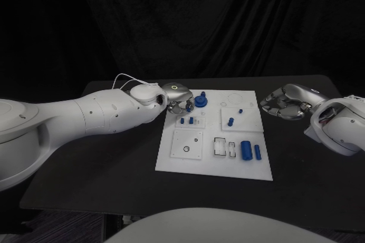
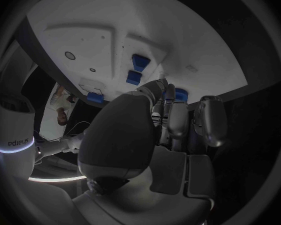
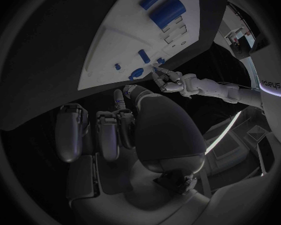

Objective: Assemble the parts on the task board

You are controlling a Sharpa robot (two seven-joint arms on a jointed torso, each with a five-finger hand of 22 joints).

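Note:
The white task board lies mid-table. A round blue part stands near its far left corner. My left hand is right beside that part, fingers closed on a small blue piece. Small blue parts sit in the plate just nearer than the hand. Two blue cylinders lie at the board's near right. My right hand hovers over the black table off the board's right edge, fingers curled in with nothing in them.
More small blue pieces sit on the raised plate at the board's right edge. A square plate with a round hole lies at the near left. Black table surrounds the board on all sides.

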